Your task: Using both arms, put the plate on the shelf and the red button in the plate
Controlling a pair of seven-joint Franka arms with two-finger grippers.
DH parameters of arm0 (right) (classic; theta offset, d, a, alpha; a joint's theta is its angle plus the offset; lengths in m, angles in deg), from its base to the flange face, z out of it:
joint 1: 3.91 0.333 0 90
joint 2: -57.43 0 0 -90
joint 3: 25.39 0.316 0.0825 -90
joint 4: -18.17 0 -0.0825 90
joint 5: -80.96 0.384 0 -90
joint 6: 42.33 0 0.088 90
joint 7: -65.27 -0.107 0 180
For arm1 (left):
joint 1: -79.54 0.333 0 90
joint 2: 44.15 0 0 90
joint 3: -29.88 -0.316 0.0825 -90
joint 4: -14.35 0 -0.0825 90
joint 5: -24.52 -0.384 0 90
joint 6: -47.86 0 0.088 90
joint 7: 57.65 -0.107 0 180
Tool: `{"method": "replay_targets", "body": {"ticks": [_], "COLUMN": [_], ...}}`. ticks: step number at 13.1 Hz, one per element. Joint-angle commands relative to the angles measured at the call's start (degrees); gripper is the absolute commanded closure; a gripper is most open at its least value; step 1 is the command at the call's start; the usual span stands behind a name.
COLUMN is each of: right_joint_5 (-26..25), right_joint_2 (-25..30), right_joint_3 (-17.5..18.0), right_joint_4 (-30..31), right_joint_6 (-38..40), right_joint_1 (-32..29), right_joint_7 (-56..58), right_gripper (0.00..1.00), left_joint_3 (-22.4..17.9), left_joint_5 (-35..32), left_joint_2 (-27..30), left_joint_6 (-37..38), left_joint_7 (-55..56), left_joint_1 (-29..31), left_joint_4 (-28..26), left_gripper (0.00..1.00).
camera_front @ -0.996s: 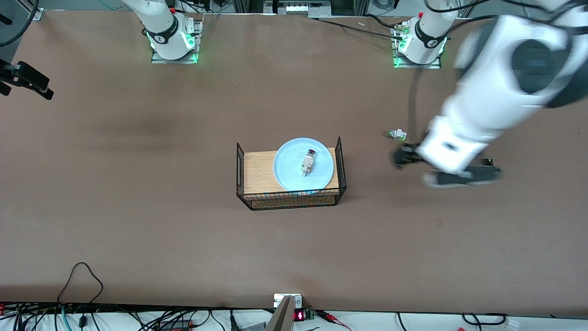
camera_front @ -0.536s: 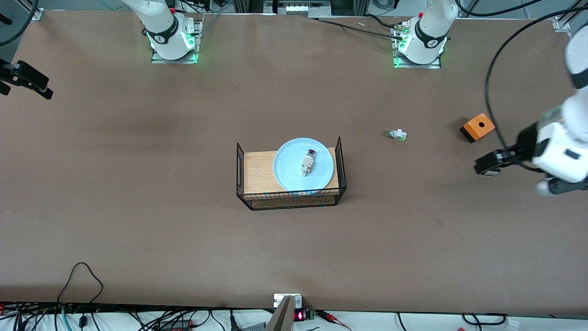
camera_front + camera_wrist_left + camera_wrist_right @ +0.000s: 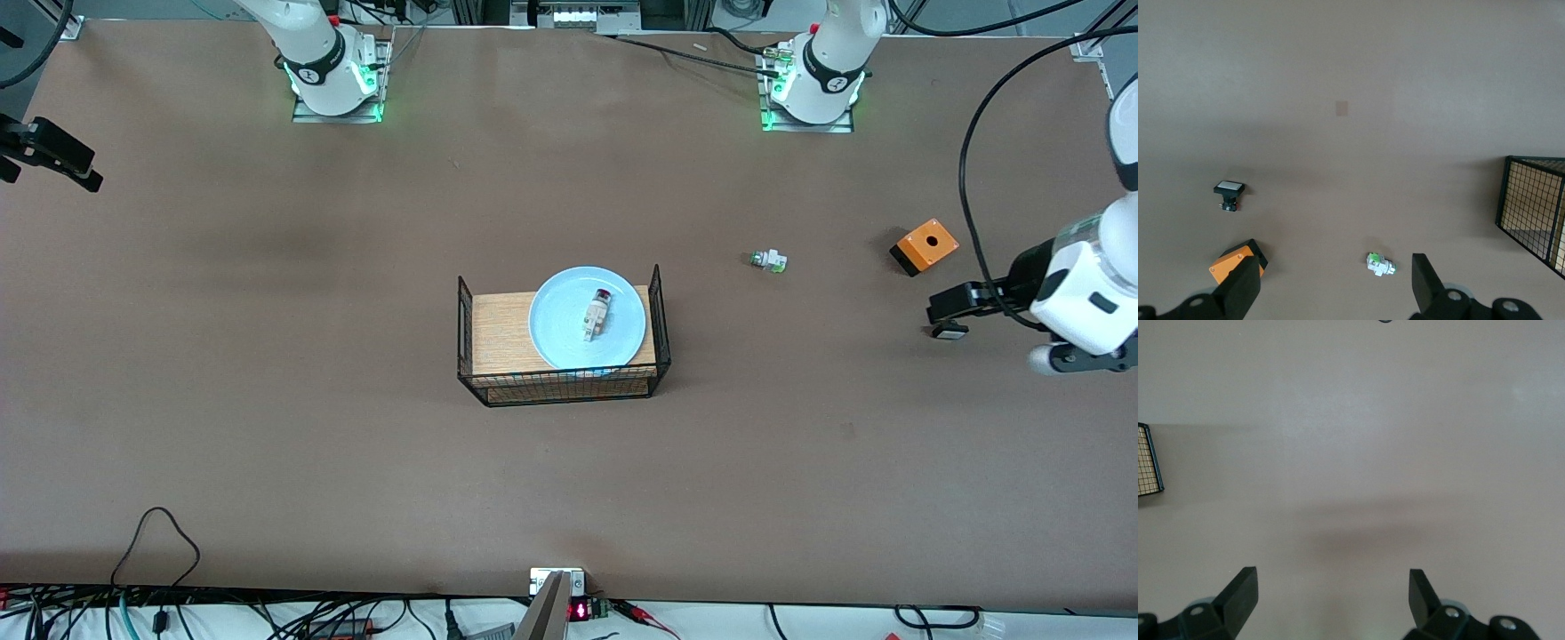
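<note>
The pale-blue plate [image 3: 569,333] rests on the wooden top of the wire rack [image 3: 498,333] in the middle of the table. On the plate lies the red button [image 3: 597,316], whitish with its red cap pointing toward the robots' bases. My left gripper [image 3: 944,308] [image 3: 1335,270] hangs open and empty over the table at the left arm's end, well away from the rack. In the right wrist view my right gripper [image 3: 1331,580] is open over bare table, holding nothing, with a corner of the rack [image 3: 1148,463] at that picture's edge.
A white-green button part [image 3: 769,260] [image 3: 1380,263] lies between the rack and an orange box [image 3: 925,246] [image 3: 1237,259]. A black button with a white face [image 3: 949,332] [image 3: 1229,195] sits beside the left gripper. Cables run along the table's edges.
The left arm has swung away from beside the rack toward its own end of the table, uncovering the orange box. Plate and red button have not moved.
</note>
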Motion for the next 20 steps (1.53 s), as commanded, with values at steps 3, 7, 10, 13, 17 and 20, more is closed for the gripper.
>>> {"method": "replay_targets", "body": {"ticks": [3, 7, 10, 13, 17, 20], "right_joint_5": [0.3, 1.6, 3.6, 3.5, 3.2, 3.3], "right_joint_2": [1.5, 0.9, 0.9, 1.0, -0.7, -0.7], "right_joint_3": [0.2, 0.7, 0.8, 0.9, 1.0, 1.0], "right_joint_4": [0.2, 0.4, 0.3, 0.3, 0.5, 0.2], "right_joint_6": [0.3, 0.3, 0.3, 0.7, 2.9, 2.9], "right_joint_1": [-0.2, 0.1, 0.2, 0.7, 2.6, 2.4], "right_joint_7": [-0.5, -0.6, -0.5, 0.2, -0.7, -2.4], "right_gripper": [0.00, 0.00, 0.00, 0.00, 0.00, 0.00], "left_joint_3": [-3.3, -10.7, -10.3, -10.6, -10.6, -10.3], "left_joint_5": [1.0, 5.6, 5.5, 5.0, 3.5, 3.5], "left_joint_2": [10.4, 11.6, 11.8, 11.7, 11.0, 11.2], "left_joint_6": [-13.5, -13.9, -12.6, -12.3, -11.0, -10.2], "left_joint_7": [-4.1, -7.4, -7.5, -7.9, -7.6, -8.0], "left_joint_1": [-2.0, -5.3, -5.1, -4.7, -3.5, -3.4], "left_joint_4": [-16.8, -19.1, -18.9, -19.0, -17.4, -15.8], "left_gripper": [0.00, 0.00, 0.00, 0.00, 0.00, 0.00]}}
